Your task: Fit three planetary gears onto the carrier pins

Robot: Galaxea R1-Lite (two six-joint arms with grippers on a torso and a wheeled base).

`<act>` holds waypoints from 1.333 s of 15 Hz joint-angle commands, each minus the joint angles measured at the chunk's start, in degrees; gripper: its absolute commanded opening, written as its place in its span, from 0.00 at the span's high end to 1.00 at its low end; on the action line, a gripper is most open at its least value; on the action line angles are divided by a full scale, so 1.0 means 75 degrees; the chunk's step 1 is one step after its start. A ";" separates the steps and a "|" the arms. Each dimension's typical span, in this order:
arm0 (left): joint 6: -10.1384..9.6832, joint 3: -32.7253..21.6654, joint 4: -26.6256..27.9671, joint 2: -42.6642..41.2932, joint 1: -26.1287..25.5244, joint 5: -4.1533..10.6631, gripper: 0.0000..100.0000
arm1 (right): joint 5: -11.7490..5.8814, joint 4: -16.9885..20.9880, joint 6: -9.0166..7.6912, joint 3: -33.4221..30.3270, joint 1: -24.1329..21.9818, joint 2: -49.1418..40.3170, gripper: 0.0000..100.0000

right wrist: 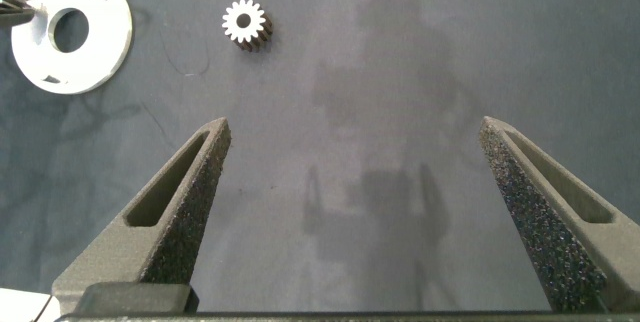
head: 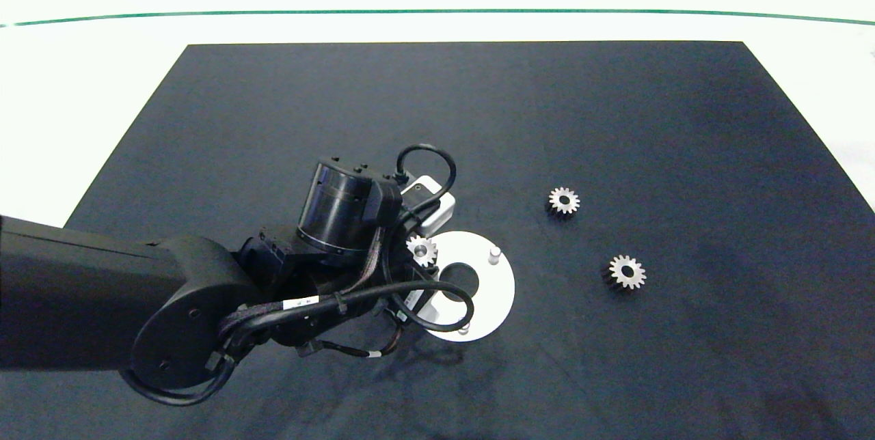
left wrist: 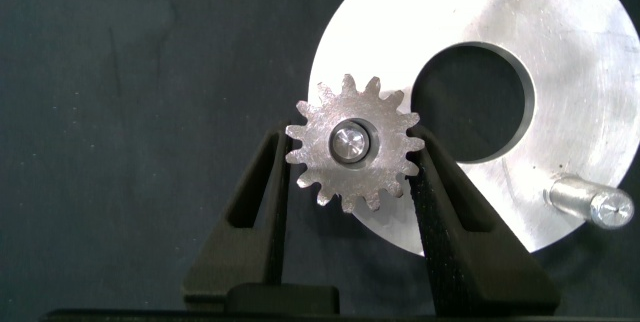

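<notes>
Gear [left wrist: 352,143] on carrier pin [left wrist: 349,143], btwn left gripper [left wrist: 350,187] fingers.

Right gripper [right wrist: 355,212] open above a dark mat [right wrist: 400,82], with a gear and a white disc beyond.

Its two grey fingers [right wrist: 175,212] stand wide apart, holding nothing. One small toothed gear [right wrist: 245,24] lies flat on the mat. Near it sits the white disc [right wrist: 72,30] with a large centre hole; another gear [right wrist: 12,2] shows at the disc's edge.
</notes>
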 commanded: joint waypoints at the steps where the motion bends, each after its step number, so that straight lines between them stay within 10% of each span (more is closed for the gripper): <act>1: 0.0001 0.0074 0.0003 -0.0031 0.0000 0.0009 0.00 | 0.0006 0.0015 0.0001 0.0000 0.0004 0.0003 0.00; 9: -0.0245 0.0132 0.0389 -0.0817 0.0000 0.0009 0.00 | -0.0018 0.0027 -0.0022 0.0059 -0.0031 0.0155 0.00; 17: -0.1523 0.0753 0.0893 -0.3149 0.0058 -0.0003 0.00 | 0.0029 -0.0430 -0.0022 0.0000 0.0215 0.1889 0.00; 20: -0.1687 0.1081 0.1315 -0.4027 0.0152 -0.0003 0.00 | 0.0052 -0.0688 -0.0713 -0.0117 0.0356 0.2874 0.00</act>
